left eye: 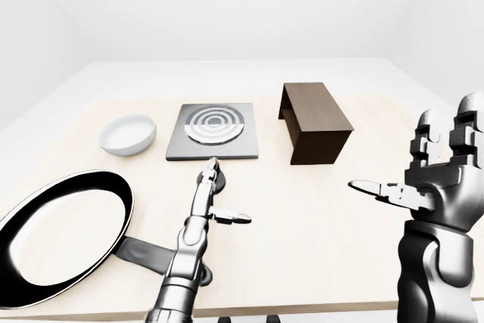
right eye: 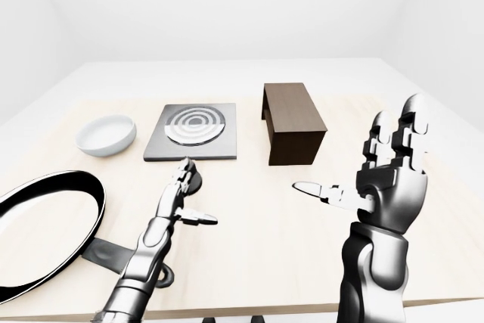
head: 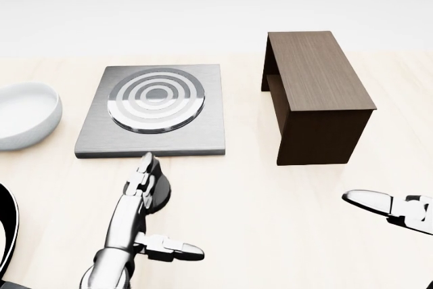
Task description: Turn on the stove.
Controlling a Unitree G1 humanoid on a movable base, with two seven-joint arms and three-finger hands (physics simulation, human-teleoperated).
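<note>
The stove [head: 95, 141] is a flat grey square plate with a ringed burner [head: 157, 98], lying on the table at the upper middle of the head view. A small dark round knob [head: 162, 193] sits on the table just below the plate's lower edge. My left hand [head: 166, 209] is open: its straight fingers [head: 141, 179] lie over the knob and point at the stove, and the thumb sticks out to the right. I cannot tell whether the fingers touch the knob. My right hand [right eye: 359, 158] is open and empty, raised palm-out at the right.
A dark brown wooden stand [left eye: 314, 119] is right of the stove. A white bowl [left eye: 127, 134] is left of it. A black frying pan [left eye: 60, 236] lies at the lower left, with its handle [left eye: 144, 253] by my left forearm. The table [left eye: 302, 217] is light wood.
</note>
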